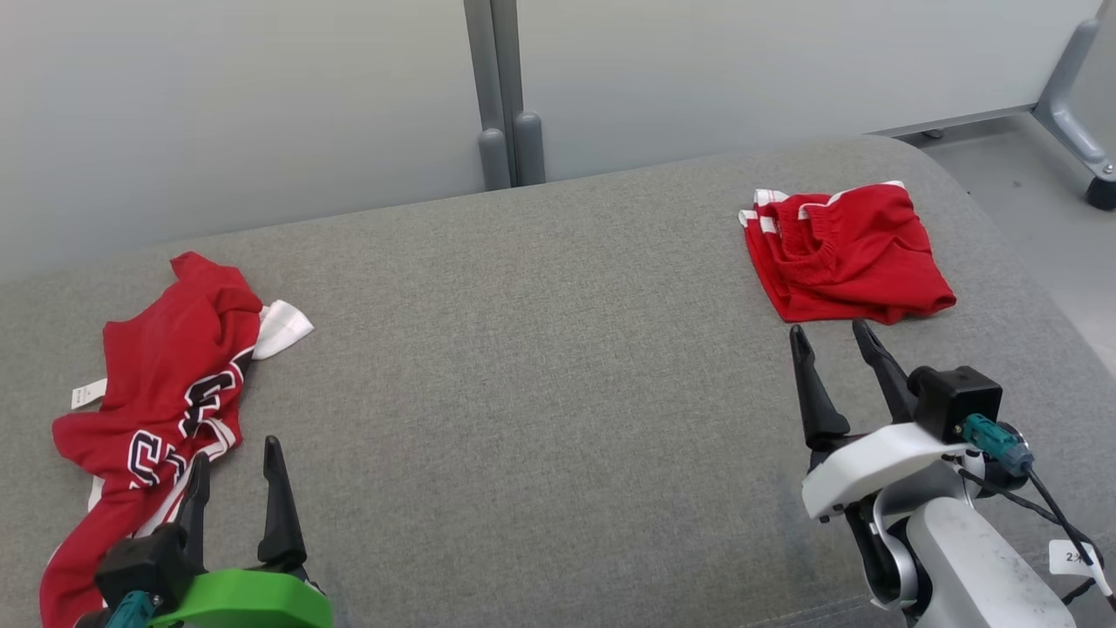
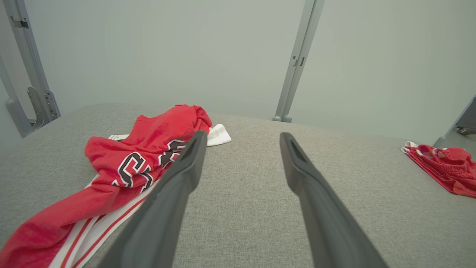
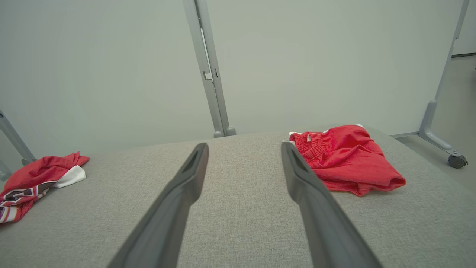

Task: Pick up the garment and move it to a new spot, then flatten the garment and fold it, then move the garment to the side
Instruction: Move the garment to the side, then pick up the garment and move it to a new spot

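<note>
The garment (image 1: 166, 384), a crumpled red jersey with black-and-white lettering and white trim, lies at the left of the grey padded surface (image 1: 540, 349). My left gripper (image 1: 235, 449) stands open just right of the jersey's lower part, its left finger over the cloth edge, holding nothing. In the left wrist view the jersey (image 2: 156, 130) spreads left of the open left gripper (image 2: 242, 134). My right gripper (image 1: 828, 329) is open and empty, just short of folded red shorts (image 1: 846, 253). The right wrist view shows the shorts (image 3: 346, 160) right of the open right gripper (image 3: 244, 145), and the jersey (image 3: 33, 175) far left.
A pale partition wall with a grey post (image 1: 506, 131) runs behind the padded surface. The surface rounds off at its right end, beside bare floor and a frame foot with a caster (image 1: 1100, 187). Grey fabric stretches between the two red pieces.
</note>
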